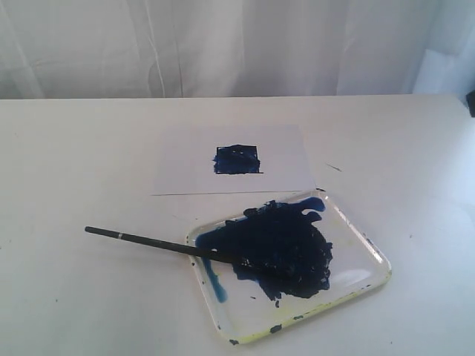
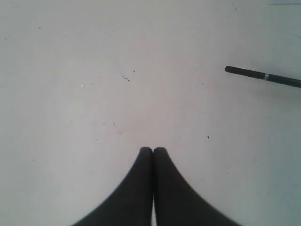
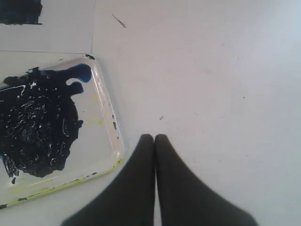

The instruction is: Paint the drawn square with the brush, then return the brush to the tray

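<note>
Plainly, the left end effector (image 2: 153, 150) was closed on nothing over the speckled table (image 2: 94, 70), the one brush (image 2: 263, 76) well apart from it, handle end nearest. The right end effector (image 3: 154, 137), closed likewise, sat near the single tray (image 3: 114, 127), whose rim lay between it and the paint blob (image 3: 37, 127) holding the brush tip. Beyond the tray, one paper sheet (image 1: 282, 148) carried one drawn square (image 1: 237, 159), filled dark blue.

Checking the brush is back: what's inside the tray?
A dark blue paint blob covers much of the tray; the brush rests tip-end in it, handle out over the rim. Its bristles are lost in the paint.
</note>
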`<action>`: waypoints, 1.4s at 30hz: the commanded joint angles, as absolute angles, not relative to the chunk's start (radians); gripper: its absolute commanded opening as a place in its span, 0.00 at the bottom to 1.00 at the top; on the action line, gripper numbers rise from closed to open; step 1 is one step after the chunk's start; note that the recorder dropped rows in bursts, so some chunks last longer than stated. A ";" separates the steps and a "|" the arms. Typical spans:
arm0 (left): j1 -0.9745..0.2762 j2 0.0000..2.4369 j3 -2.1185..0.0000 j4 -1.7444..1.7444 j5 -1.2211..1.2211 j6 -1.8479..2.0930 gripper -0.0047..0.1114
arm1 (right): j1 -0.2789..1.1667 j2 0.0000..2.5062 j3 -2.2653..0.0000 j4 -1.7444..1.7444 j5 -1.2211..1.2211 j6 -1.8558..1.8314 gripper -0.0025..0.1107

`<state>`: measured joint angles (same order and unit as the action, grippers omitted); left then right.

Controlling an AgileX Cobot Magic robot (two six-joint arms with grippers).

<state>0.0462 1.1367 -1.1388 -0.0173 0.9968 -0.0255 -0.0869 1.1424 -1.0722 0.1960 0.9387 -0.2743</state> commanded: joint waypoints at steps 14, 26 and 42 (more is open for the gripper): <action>0.047 0.378 -0.916 0.016 0.946 -0.049 0.04 | -0.088 0.383 -0.840 0.235 0.968 -0.282 0.02; 0.047 0.000 -0.905 0.031 0.996 -0.049 0.04 | -0.088 0.020 -0.772 0.235 0.986 -0.282 0.02; 0.045 0.000 -0.917 0.041 1.018 -0.049 0.04 | 0.020 0.000 -0.742 0.207 0.951 -0.279 0.02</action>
